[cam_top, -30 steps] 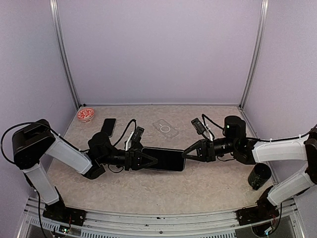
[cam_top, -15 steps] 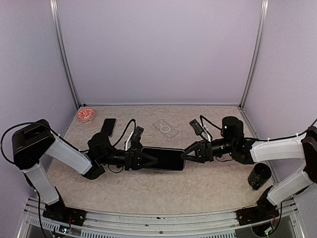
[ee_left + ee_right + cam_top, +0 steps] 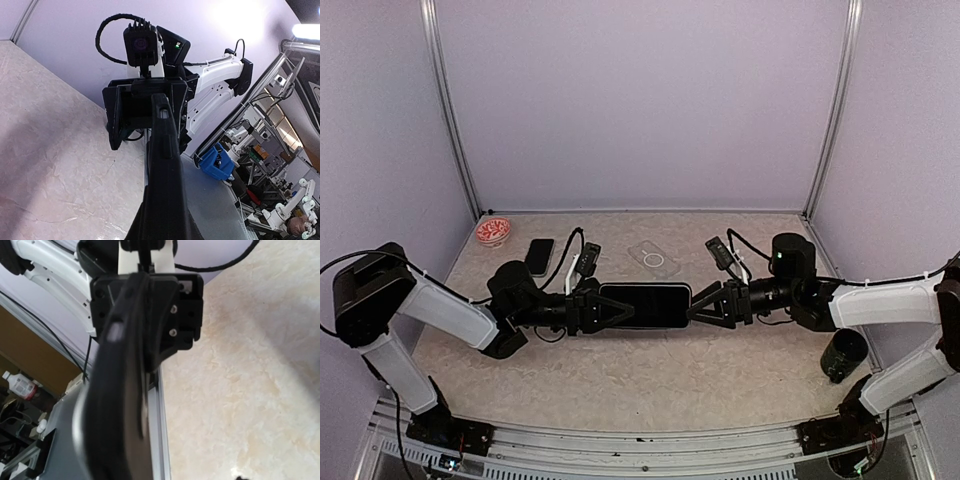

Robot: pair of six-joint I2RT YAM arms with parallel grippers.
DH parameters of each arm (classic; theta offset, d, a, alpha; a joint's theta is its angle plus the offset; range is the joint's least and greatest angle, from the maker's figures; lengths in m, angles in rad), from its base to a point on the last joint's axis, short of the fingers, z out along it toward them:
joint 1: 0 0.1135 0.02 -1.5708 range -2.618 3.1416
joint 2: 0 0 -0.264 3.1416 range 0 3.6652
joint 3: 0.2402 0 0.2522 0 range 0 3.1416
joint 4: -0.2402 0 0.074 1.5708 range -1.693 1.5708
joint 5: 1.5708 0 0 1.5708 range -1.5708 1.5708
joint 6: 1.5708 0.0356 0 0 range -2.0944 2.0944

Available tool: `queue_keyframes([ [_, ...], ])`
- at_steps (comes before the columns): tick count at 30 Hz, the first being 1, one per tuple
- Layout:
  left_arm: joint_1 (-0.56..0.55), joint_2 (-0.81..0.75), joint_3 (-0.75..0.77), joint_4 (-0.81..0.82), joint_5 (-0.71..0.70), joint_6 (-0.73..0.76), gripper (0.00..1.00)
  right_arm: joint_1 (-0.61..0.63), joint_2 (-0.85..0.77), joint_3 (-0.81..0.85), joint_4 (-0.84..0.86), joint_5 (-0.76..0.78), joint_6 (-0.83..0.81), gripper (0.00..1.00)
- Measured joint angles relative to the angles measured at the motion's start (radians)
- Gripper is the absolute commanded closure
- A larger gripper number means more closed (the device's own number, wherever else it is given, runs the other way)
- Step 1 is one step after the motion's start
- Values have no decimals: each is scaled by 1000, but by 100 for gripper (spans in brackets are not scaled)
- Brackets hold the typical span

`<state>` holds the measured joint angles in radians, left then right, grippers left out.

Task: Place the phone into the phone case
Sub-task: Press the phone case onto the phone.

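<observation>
A black phone (image 3: pixel 645 305) hangs level above the table's middle, its dark face turned up toward the top camera. My left gripper (image 3: pixel 610 308) is shut on its left end. My right gripper (image 3: pixel 700 305) is at the phone's right end with its fingers spread apart. Seen from the left wrist, the phone (image 3: pixel 162 175) runs edge-on away from me toward the right gripper (image 3: pixel 145 115). From the right wrist, the phone (image 3: pixel 115 405) is a blurred dark edge leading to the left gripper (image 3: pixel 150 305). The clear phone case (image 3: pixel 655 260), marked with a ring, lies flat behind the phone.
Another dark phone (image 3: pixel 540 255) lies at the back left beside a small red bowl (image 3: pixel 493 231). A black cup (image 3: pixel 842 355) stands upright at the right, near my right arm. Metal frame posts and lilac walls enclose the tabletop (image 3: pixel 650 380).
The right gripper has opened off the phone's right end. The left gripper has lifted the phone a little and moved it toward the back, and it now sits level.
</observation>
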<state>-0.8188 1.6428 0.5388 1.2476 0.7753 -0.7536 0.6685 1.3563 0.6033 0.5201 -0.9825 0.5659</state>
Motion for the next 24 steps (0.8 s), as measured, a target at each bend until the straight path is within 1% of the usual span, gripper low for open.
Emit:
queue_keyframes([
  [5,0,-21,0,-8,-15,6,100,21,-1,0,0,3,-5,28],
  [13,0,-50,0,-16,-33,21,100,46,-1,0,0,7,-15,28],
  [17,0,-53,-1,-23,-35,23,100,50,3,2,0,10,-15,32],
  [24,0,-53,-2,-33,-35,26,100,50,32,21,6,11,-3,44],
])
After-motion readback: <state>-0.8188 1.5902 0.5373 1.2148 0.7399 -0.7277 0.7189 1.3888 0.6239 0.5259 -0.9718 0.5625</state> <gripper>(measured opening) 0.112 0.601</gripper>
